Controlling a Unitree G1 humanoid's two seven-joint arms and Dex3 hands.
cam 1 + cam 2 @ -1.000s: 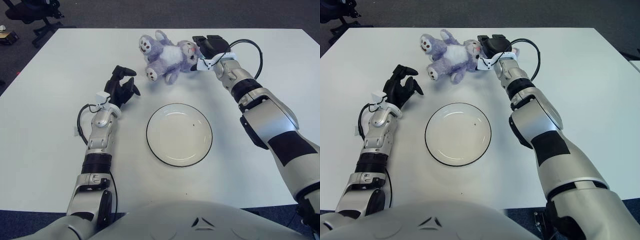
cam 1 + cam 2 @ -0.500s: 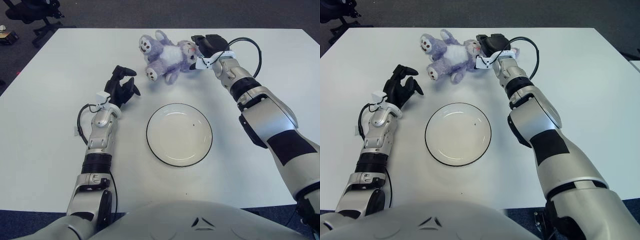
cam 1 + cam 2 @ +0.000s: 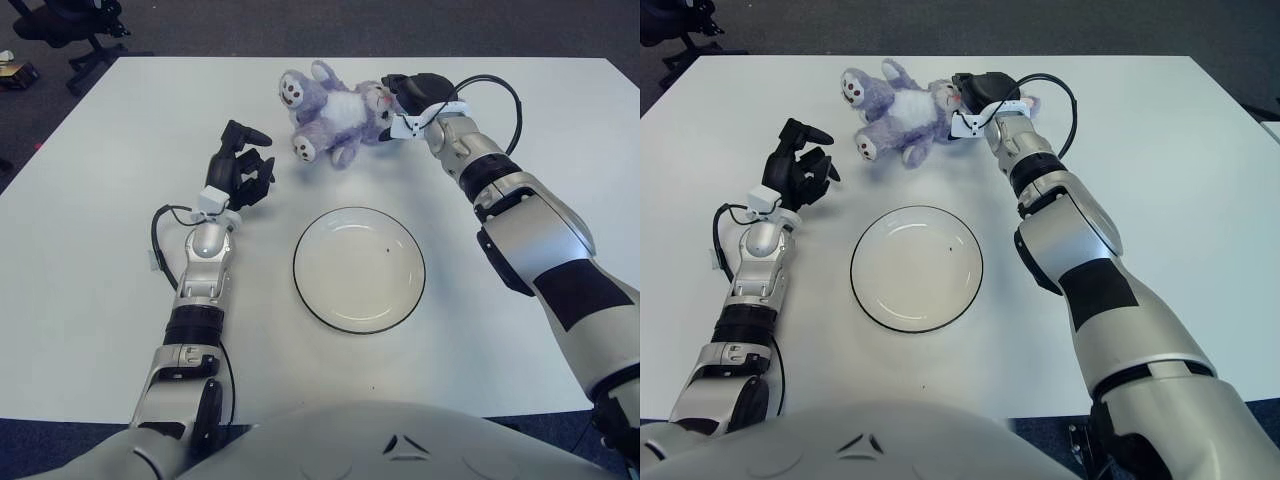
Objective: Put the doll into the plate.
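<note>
A purple plush doll (image 3: 335,110) lies on its back at the far middle of the white table. My right hand (image 3: 408,92) is at the doll's head on its right side, with the black fingers curled over the head; one ear shows past the hand. A white plate with a dark rim (image 3: 300,290) sits empty on the table nearer to me, below the doll. My left hand (image 3: 241,166) is held above the table to the left of the plate, fingers loosely curled, holding nothing.
The white table (image 3: 90,280) reaches to dark carpet on the far side and on the left. A black office chair (image 3: 70,25) stands off the table's far left corner. A black cable (image 3: 505,100) loops over my right wrist.
My left hand has turned. My right hand has edged slightly further over the doll's head. The doll and plate have not moved.
</note>
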